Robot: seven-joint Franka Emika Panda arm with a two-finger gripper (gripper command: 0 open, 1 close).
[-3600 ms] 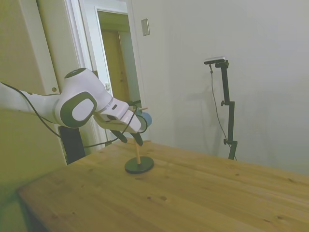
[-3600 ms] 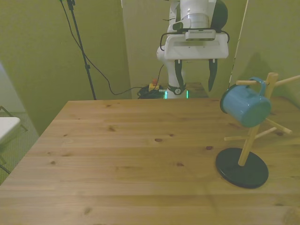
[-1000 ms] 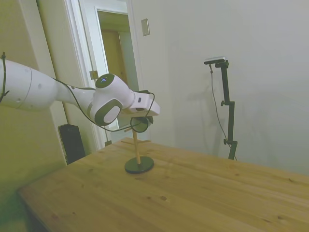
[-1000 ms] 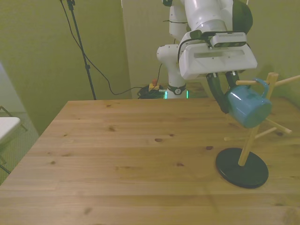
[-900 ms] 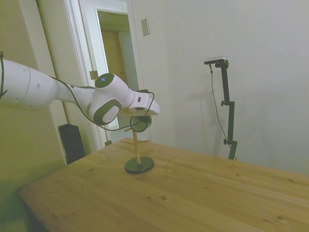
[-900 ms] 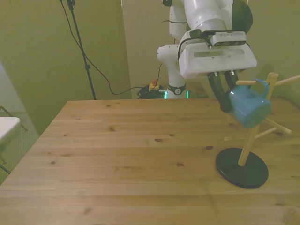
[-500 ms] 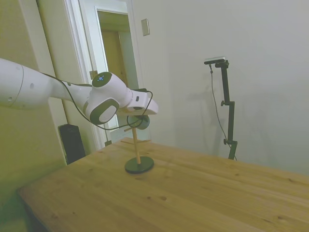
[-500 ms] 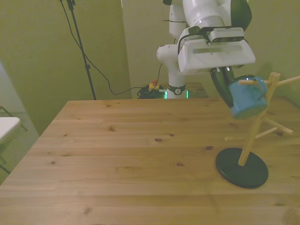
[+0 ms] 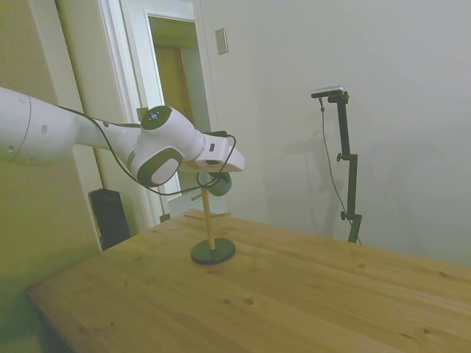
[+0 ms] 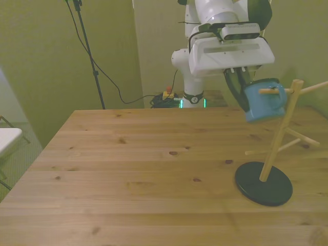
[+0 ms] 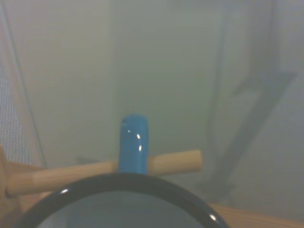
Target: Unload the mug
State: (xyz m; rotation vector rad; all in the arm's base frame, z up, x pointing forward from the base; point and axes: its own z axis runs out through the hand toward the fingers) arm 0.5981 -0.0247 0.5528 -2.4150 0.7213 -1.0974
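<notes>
The gripper (image 10: 245,92) is clamped on the blue mug (image 10: 263,100), holding it up in the air above the table (image 10: 128,174). The mug's handle (image 11: 133,144) is looped over a peg (image 11: 173,161) of the wooden mug stand (image 10: 279,138), near the peg's tip. The stand's dark round base (image 10: 263,183) sits near the table's edge at the front view's right.

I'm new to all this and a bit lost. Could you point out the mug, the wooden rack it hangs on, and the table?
mug (image 10: 262,105), front view, on its blue side.
wooden rack (image 10: 277,148), front view, on its upright post.
table (image 10: 128,174), front view, on bare planks.
</notes>
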